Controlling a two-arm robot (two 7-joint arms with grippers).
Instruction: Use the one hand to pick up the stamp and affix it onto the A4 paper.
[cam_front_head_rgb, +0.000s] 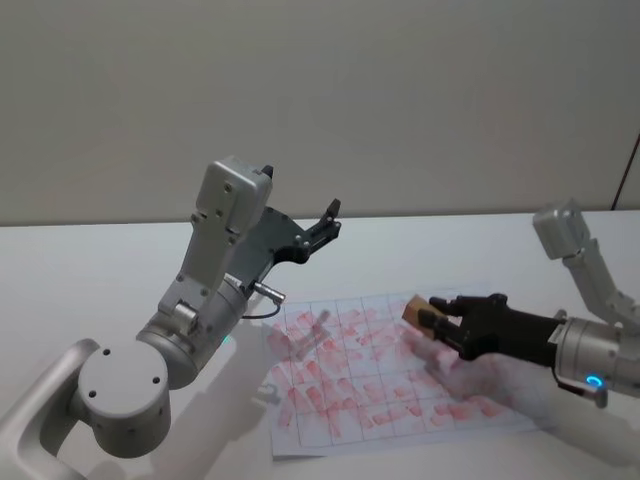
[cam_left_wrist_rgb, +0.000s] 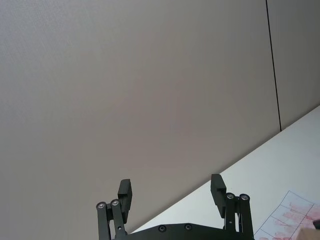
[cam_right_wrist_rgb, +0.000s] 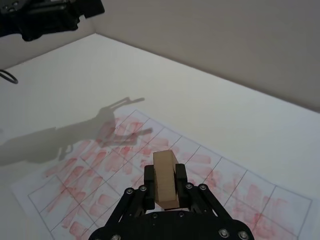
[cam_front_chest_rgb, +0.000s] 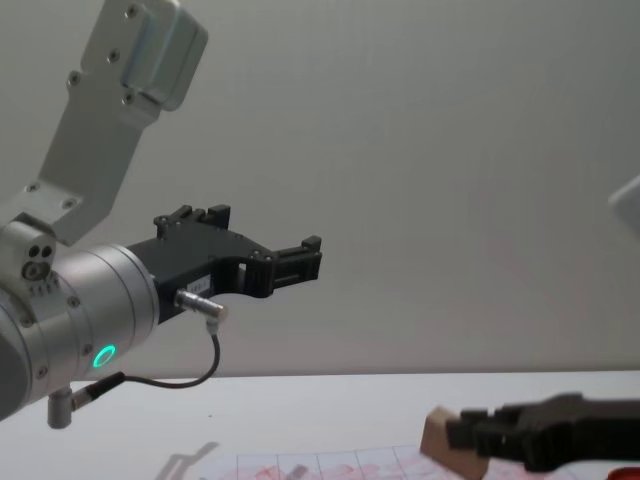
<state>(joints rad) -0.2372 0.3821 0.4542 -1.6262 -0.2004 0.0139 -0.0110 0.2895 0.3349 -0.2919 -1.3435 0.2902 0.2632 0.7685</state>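
White tabletop (cam_front_head_rgb: 100, 270), grey wall (cam_front_head_rgb: 320, 100) behind. Got the stamp (cam_front_head_rgb: 414, 310) clamped in the jaws of the right gripper (cam_front_head_rgb: 430, 318), hovering over the A4 paper (cam_front_head_rgb: 330, 420), probably lining up a press. Left gripper (cam_front_head_rgb: 330, 215) parked high, jaws apart, likely out of the way.

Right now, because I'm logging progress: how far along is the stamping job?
Pickup looks done: the right hand is shut on the stamp. In hand: it holds the stamp over the paper, which already bears many red marks. Left to do: pressing the stamp down onto the paper. The left hand hangs open, raised above the table.
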